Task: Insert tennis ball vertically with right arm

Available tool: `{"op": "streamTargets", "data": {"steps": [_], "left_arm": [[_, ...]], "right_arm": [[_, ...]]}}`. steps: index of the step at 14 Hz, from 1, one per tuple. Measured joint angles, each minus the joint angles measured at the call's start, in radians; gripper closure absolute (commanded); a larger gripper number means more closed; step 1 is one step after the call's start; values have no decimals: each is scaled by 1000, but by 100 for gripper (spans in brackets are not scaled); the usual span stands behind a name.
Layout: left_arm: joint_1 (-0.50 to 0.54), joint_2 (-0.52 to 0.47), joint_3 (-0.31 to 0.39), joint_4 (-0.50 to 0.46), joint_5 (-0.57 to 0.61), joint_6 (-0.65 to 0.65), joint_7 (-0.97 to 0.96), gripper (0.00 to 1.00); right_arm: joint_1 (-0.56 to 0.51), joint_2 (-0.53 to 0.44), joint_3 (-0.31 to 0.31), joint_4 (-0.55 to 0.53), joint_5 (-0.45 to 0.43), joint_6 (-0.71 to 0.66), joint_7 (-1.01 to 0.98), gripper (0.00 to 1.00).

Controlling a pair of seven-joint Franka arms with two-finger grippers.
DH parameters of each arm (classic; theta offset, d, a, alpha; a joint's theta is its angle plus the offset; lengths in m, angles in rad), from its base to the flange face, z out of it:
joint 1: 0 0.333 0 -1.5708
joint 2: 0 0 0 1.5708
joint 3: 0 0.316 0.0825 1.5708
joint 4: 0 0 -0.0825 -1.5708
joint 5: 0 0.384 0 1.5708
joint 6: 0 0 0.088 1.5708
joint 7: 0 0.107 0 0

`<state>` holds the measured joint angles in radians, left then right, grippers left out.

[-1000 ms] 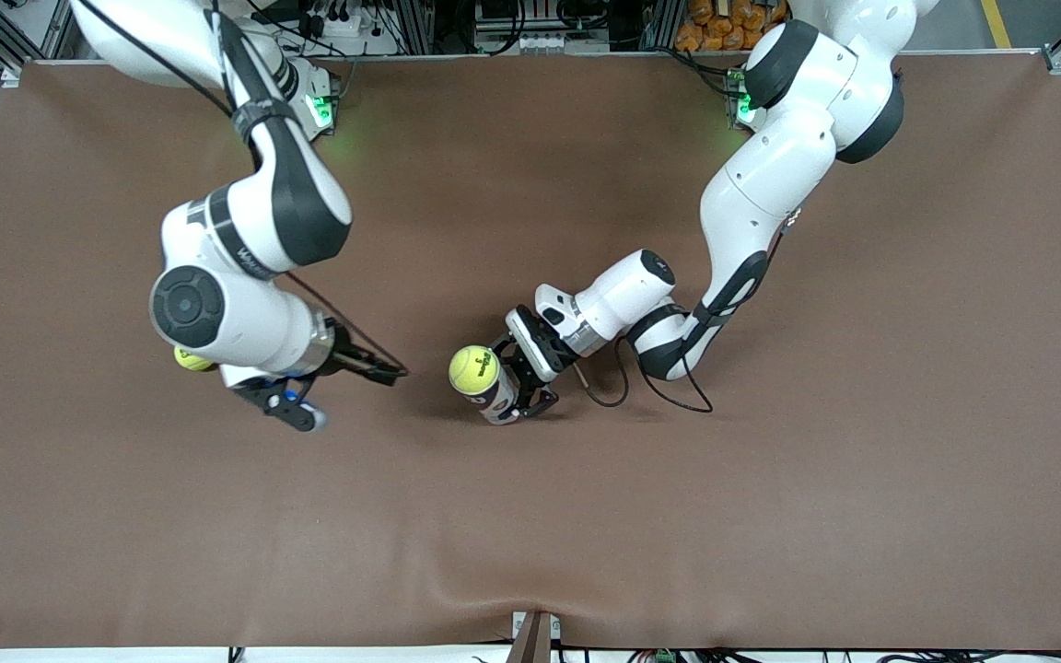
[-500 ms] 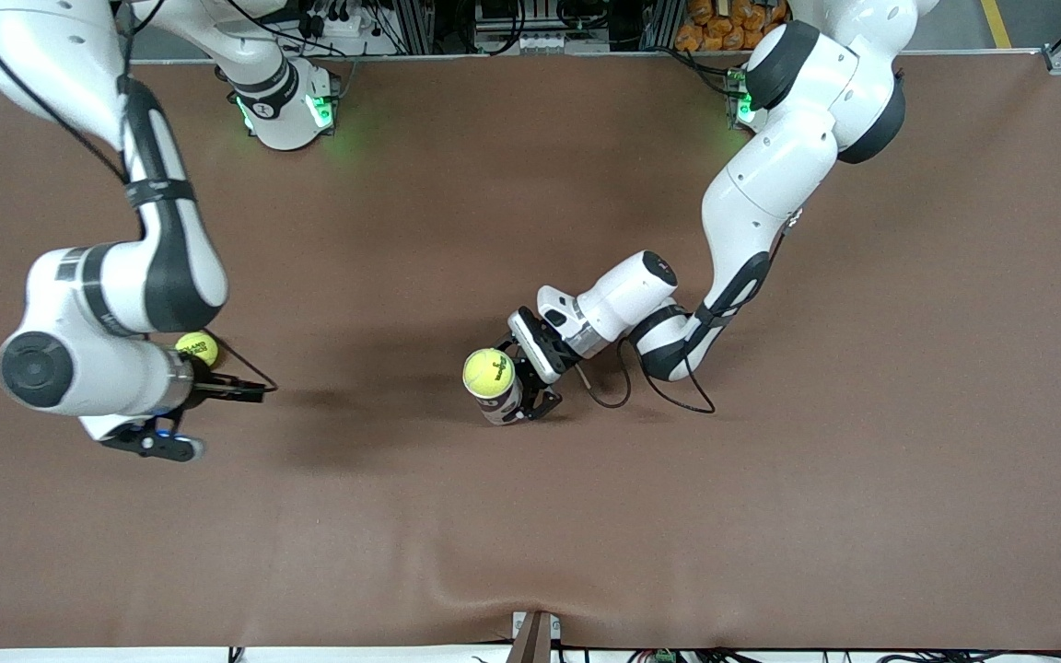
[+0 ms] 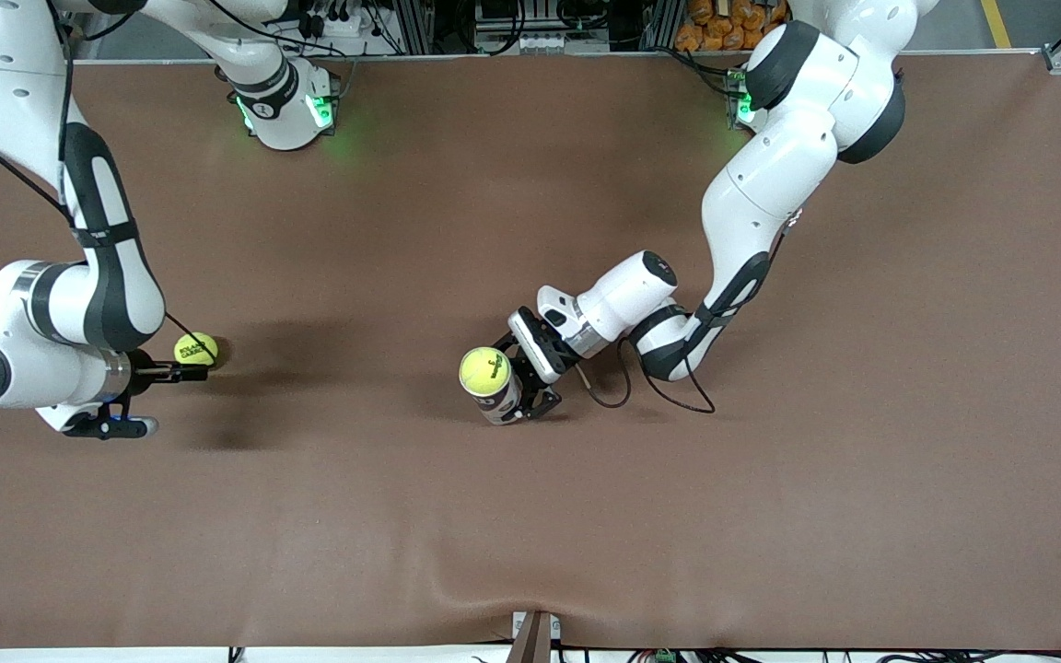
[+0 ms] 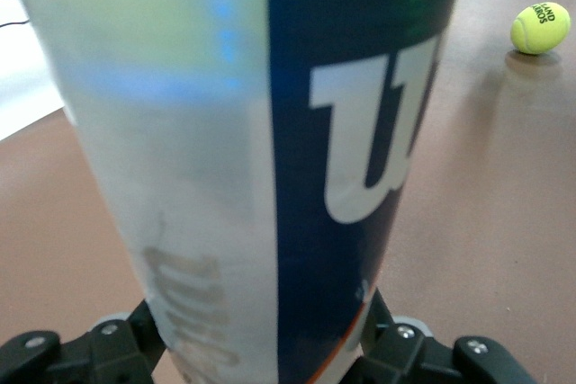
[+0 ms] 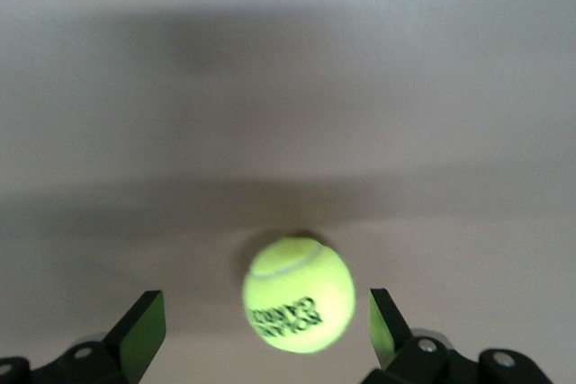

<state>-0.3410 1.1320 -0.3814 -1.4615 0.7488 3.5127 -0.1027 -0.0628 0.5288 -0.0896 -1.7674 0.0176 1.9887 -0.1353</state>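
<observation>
The right hand [image 5: 265, 334], fingers apart, is still above the loose yellow-green felt tennis ball [image 3: 195, 350] on the brown desk [image 3: 530, 516] near the right arm's end. An off-centre squeeze may send it rolling. The left hand [image 3: 530, 387] is clamped on the upright blue-and-white tube [image 4: 270, 159], already topped by 1 ball [image 3: 483, 371]; its interior stays hidden.

front view: high, across the table [image 3: 862, 516] from the arm bases, looking down; whole tabletop and both arms in frame.
left wrist view: on the left arm, looking along the left gripper [image 4: 261, 361]; pressed close to the can [image 4: 261, 132], which fills most of the frame.
right wrist view: on the right arm, looking down past the right gripper [image 5: 267, 325] at the table; close.
shared: the loose tennis ball [image 3: 195, 350] [image 4: 540, 27] [image 5: 299, 294] shows in all three; the can [image 3: 496, 394] in front and left wrist.
</observation>
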Motion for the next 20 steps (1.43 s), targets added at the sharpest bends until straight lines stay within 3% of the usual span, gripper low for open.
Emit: {"op": "streamTargets", "data": {"steps": [7, 8, 12, 15, 20], "left_arm": [[0, 0, 0, 0, 0, 2, 0, 21], [0, 0, 0, 0, 0, 2, 0, 21], [0, 0, 0, 0, 0, 2, 0, 21], [0, 0, 0, 0, 0, 2, 0, 21], [0, 0, 0, 0, 0, 2, 0, 21]], "right_arm": [[-23, 16, 4, -101, -1, 10, -16, 0], [-23, 19, 4, -101, -1, 19, -16, 11], [-34, 29, 3, -101, -1, 47, -45, 29], [-39, 31, 4, -101, -1, 48, -54, 55], [-37, 18, 31, -61, 0, 53, -55, 65]]}}
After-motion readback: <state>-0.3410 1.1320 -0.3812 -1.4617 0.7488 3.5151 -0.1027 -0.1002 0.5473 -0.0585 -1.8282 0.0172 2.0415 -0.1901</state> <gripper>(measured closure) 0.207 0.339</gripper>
